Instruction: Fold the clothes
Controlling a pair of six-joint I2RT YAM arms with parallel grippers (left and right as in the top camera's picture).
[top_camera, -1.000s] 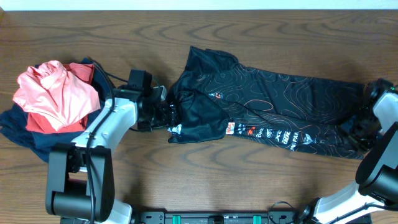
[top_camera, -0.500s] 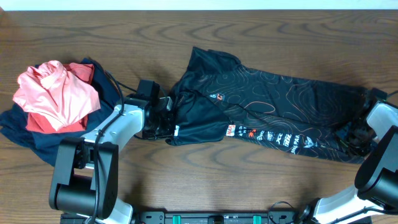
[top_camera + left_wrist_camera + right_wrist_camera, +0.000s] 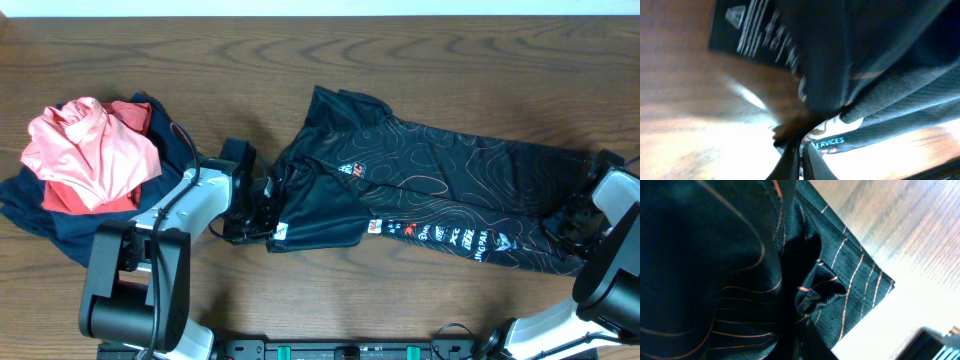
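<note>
My left gripper (image 3: 268, 208) is clenched on the left edge of the jersey (image 3: 440, 185), just left of the frame's centre. In the left wrist view, dark fabric bunches against the closed fingers (image 3: 788, 161). My right gripper (image 3: 572, 222) is pinched on the jersey's other end at the right edge, where the cloth puckers at its tips. The jersey lies stretched across the table (image 3: 300, 60) from centre to right. A pink garment (image 3: 90, 150) heaped on a navy garment (image 3: 60, 228) sits far left, well apart.

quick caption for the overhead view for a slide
Left claw and right claw pinch opposite ends of the jersey on the table.
</note>
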